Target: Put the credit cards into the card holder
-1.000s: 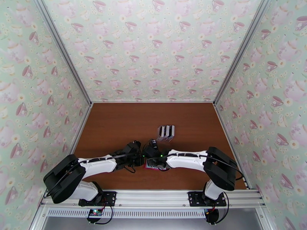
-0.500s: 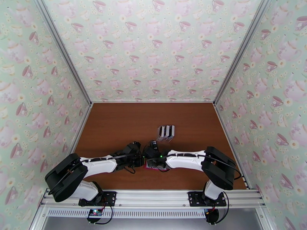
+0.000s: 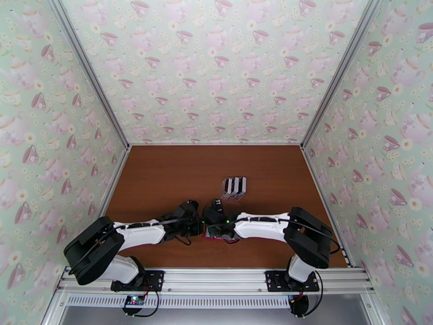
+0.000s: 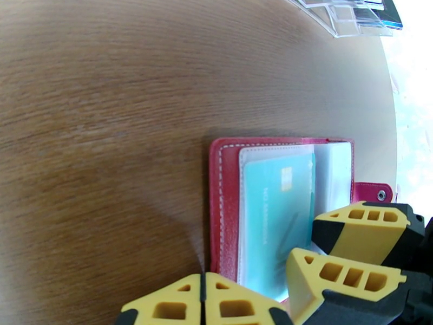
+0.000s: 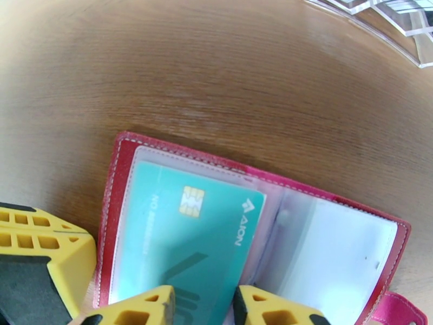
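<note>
The card holder (image 5: 122, 174) lies open on the wooden table, red with pale clear pockets; it also shows under both wrists (image 3: 219, 238). A teal credit card (image 5: 184, 239) lies flat in its left pocket, its far end under the clear sleeve (image 4: 279, 212). My right gripper (image 5: 203, 310) stands a little open over the card's near end, one fingertip (image 5: 157, 310) on each side. My left gripper (image 4: 203, 301) is shut, its tips at the card holder's left edge. More credit cards (image 3: 234, 185), black and white, stand in a clear rack.
The clear plastic rack (image 3: 234, 188) stands just beyond the grippers, near the table's middle; its corner shows at the top of both wrist views (image 4: 346, 14) (image 5: 389, 23). Patterned walls close in the table on three sides.
The right arm has edged slightly left toward the wallet. The left arm and the wallet stay where they were.
</note>
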